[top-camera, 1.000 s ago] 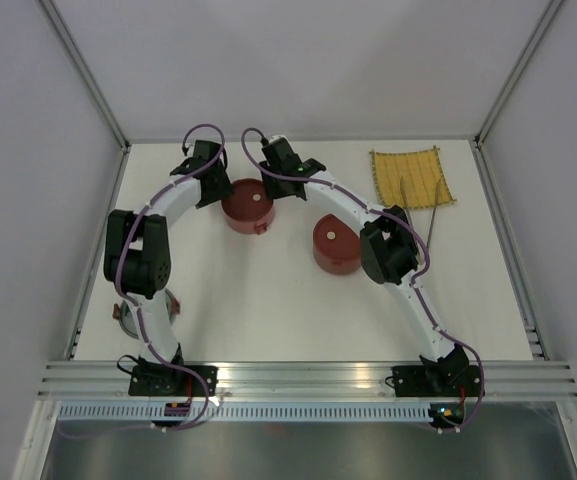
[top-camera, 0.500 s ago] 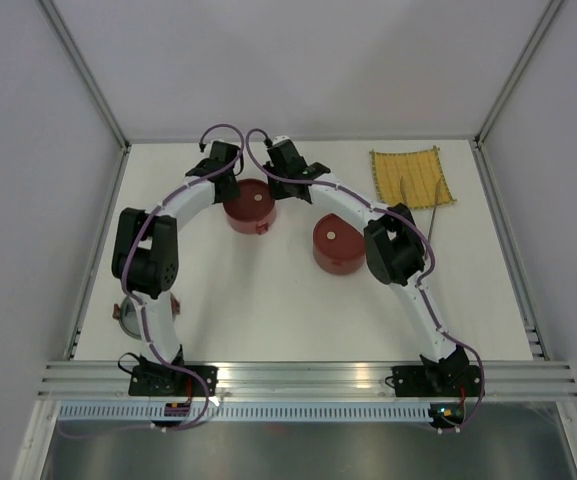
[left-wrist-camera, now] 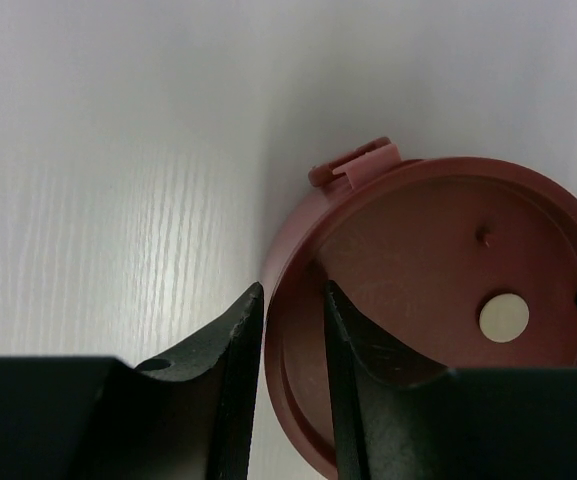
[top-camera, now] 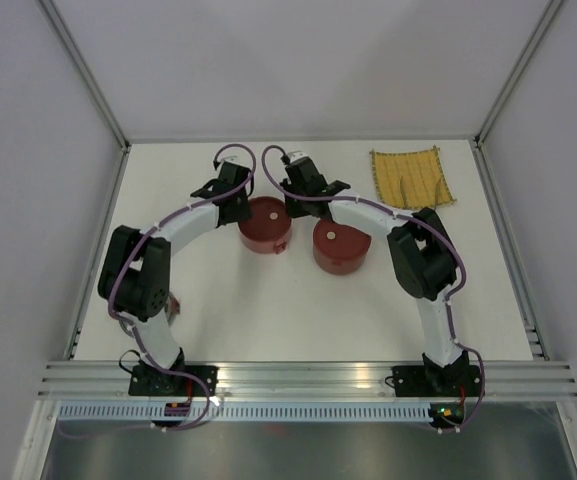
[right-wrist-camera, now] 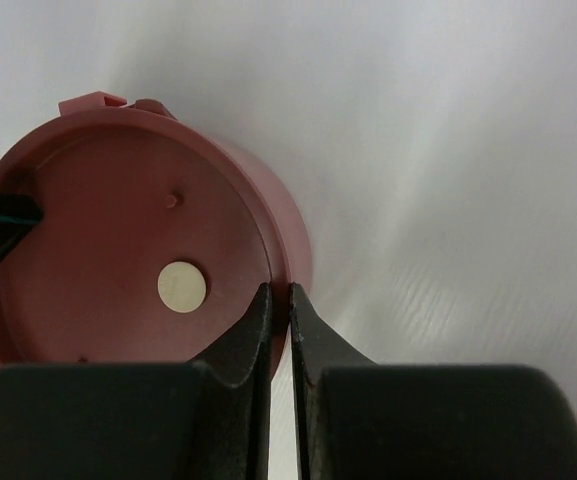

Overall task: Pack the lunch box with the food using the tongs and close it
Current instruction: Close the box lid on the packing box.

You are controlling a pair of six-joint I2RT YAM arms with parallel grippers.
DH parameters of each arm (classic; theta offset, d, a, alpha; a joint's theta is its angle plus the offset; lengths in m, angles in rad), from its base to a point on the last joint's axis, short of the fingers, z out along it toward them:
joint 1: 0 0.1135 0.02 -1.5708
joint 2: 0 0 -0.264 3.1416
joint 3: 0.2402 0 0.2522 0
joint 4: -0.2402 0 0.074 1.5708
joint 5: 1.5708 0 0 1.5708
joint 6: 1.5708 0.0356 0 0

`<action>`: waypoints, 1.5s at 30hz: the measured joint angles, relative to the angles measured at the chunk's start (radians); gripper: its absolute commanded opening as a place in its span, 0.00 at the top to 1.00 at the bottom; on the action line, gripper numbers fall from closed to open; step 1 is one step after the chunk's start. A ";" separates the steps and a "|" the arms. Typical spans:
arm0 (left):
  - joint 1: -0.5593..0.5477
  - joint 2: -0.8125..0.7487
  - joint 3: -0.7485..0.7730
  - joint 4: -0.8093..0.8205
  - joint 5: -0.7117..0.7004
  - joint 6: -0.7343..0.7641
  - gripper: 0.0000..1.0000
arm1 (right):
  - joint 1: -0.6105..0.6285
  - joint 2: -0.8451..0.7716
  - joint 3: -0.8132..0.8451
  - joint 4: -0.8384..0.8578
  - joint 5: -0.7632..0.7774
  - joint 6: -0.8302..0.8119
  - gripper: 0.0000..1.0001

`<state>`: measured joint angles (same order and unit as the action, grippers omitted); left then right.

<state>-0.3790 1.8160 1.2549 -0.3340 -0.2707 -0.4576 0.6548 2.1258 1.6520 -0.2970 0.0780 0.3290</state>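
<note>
Jaws pinch bowl (top-camera: 265, 224) rim; second bowl (top-camera: 340, 246) alongside, mat (top-camera: 411, 177) beyond.

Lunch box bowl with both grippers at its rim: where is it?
In the top view this lidded red bowl sits centrally on the table, between the left gripper and right gripper, just left of and beyond the second lidded bowl.

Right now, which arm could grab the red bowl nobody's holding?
Probably right. The left gripper and right gripper both pinch the left bowl, but the free bowl sits on the right gripper's side, with the left bowl between it and the left.
</note>
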 measured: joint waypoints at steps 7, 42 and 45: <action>-0.021 -0.166 -0.203 0.020 0.048 -0.058 0.64 | 0.059 -0.074 -0.113 0.026 0.036 -0.006 0.98; -0.095 -0.176 -0.168 -0.118 -0.076 -0.151 0.63 | 0.134 -0.159 -0.222 0.030 0.146 0.043 0.91; -0.095 -0.189 -0.183 -0.106 -0.069 -0.149 0.62 | 0.134 -0.156 -0.215 0.019 0.151 0.043 0.90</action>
<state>-0.4736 1.6268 1.0718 -0.4400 -0.3393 -0.6067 0.7887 1.9694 1.4372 -0.2779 0.2291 0.3717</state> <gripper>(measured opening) 0.374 0.107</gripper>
